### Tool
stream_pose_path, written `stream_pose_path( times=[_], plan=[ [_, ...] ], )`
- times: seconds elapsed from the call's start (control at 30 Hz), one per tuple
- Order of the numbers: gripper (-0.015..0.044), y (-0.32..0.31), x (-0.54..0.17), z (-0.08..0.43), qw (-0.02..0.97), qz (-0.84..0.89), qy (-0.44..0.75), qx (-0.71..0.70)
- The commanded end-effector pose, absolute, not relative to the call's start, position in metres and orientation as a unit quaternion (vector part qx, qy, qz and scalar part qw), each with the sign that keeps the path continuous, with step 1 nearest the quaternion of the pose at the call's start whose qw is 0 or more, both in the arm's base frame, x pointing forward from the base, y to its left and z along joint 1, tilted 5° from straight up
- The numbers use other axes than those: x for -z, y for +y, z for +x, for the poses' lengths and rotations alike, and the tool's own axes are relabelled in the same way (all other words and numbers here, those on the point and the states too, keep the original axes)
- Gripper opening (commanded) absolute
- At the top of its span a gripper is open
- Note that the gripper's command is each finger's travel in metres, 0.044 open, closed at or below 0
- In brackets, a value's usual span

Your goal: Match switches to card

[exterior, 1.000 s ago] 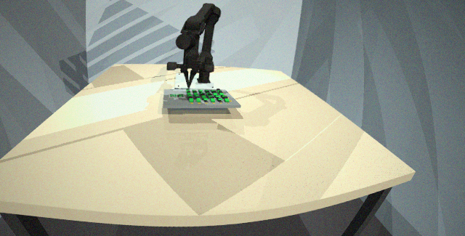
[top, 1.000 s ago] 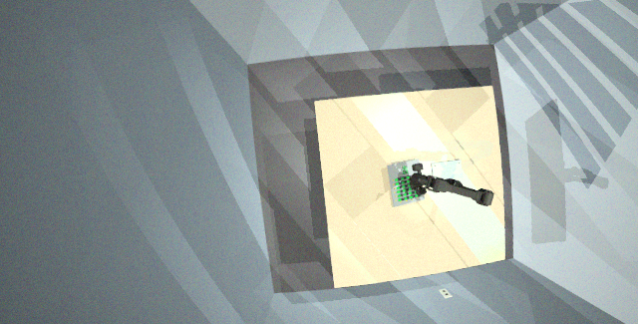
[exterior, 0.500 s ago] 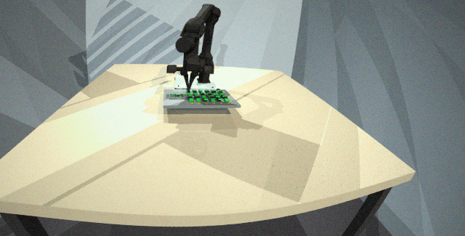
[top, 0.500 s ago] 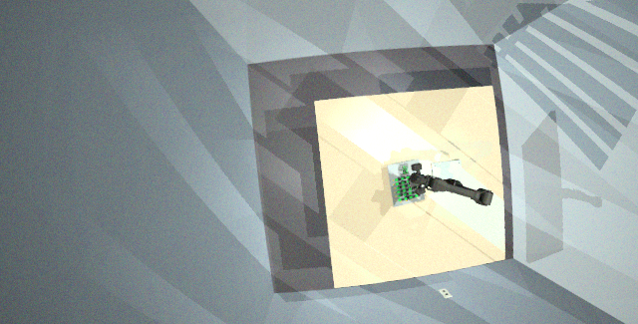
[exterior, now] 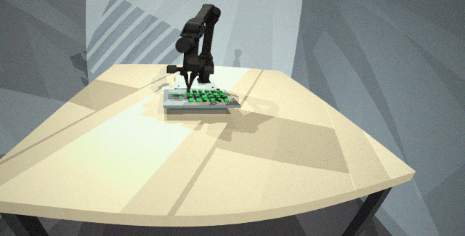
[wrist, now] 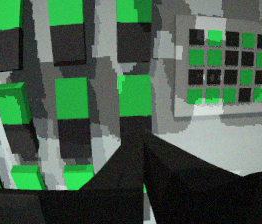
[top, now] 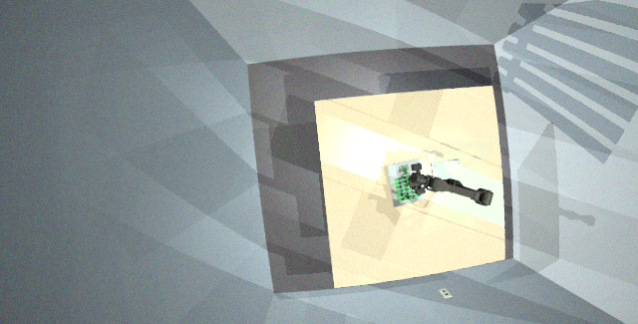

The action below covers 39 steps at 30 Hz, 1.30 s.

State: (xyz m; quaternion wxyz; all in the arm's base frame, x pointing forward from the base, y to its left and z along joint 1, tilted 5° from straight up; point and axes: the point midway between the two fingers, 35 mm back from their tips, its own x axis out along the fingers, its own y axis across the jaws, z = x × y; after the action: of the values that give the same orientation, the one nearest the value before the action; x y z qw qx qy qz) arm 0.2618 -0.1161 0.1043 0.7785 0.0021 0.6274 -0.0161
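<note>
A pale panel [top: 397,203] [exterior: 174,104] carries a grid of green and dark grey switches. My gripper [exterior: 188,90] [wrist: 139,143] is shut and empty, its tips low over the panel at the card side of the grid. In the wrist view the tips overlap the dark near half of a switch [wrist: 135,96] in the column next to the card; whether they touch it I cannot tell. A switch [wrist: 12,106] further left shows its green end raised. The card [top: 404,169] [exterior: 176,96] [wrist: 180,90] has several rows of green and dark squares; its right edge is cut off in the wrist view.
The panel stands on a light wooden table [top: 369,269] [exterior: 290,192]. The arm [top: 456,186] [exterior: 208,29] reaches in from its base on the far side and hides part of the grid from above. Patchy shadows cross the panel and table.
</note>
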Motion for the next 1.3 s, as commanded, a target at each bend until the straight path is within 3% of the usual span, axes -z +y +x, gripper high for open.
stream_pose_path(
  times=[0.0,1.27],
  plan=[
    [0.0000,-0.1154,-0.1034,0.2624,0.779,0.004,0.627,0.015],
    [0.0000,-0.1155,-0.0985,0.2633,0.779,0.004,0.627,0.015]
  ],
)
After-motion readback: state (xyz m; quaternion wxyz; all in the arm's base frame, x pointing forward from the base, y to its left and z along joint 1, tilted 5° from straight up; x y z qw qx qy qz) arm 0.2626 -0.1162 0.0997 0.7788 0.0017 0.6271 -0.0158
